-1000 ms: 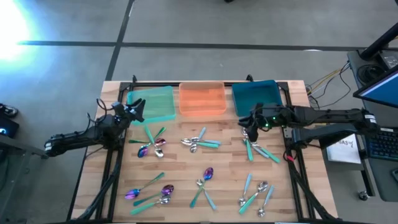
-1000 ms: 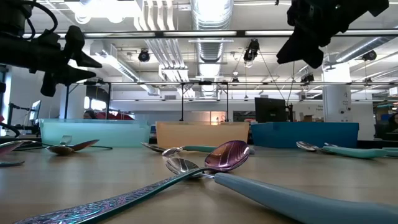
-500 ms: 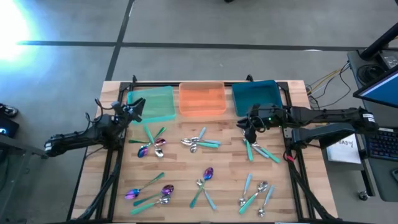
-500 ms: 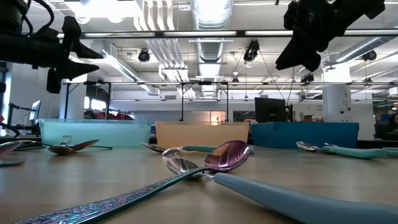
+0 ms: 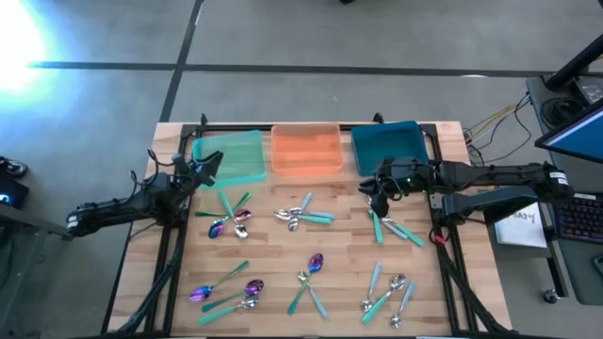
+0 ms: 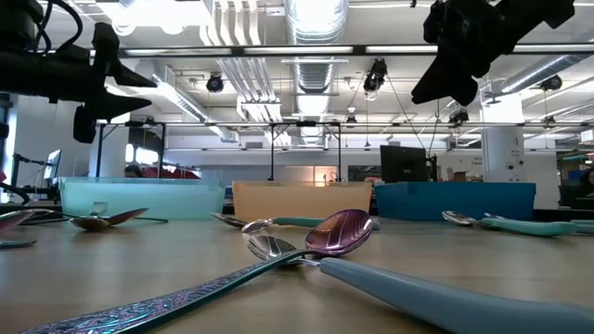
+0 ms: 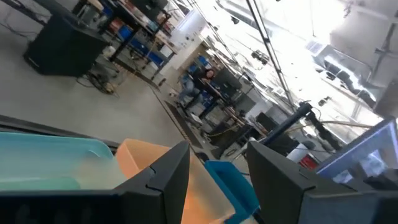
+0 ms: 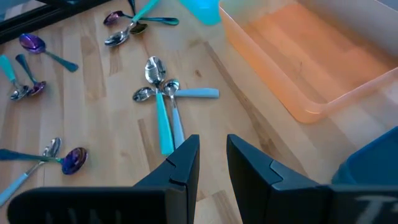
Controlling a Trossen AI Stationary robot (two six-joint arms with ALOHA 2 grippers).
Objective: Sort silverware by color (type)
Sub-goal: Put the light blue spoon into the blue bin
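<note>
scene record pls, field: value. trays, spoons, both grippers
trays: green tray, orange tray, teal tray in a row at the table's far edge, no spoons seen in them
spoons: spoons scattered in small clusters on the wood
left gripper: left gripper open, empty, above the green tray's near edge
right gripper: right gripper open, empty, raised over the spoons in front of the teal tray

The spoons (image 5: 303, 217) lie flat on the worktop (image 5: 273, 254) in loose clusters, none in a tray. One crossed group with a purple head sits near the left side (image 5: 229, 218). A fan of silver heads with teal handles lies at the centre (image 8: 163, 99). Teal-handled ones lie to the right (image 5: 391, 227). In the front row: purple-headed spoons at the left (image 5: 226, 290), a purple and silver pair in the middle (image 5: 309, 277), and silver-headed ones at the right (image 5: 388, 292). Many handles overlap.
</note>
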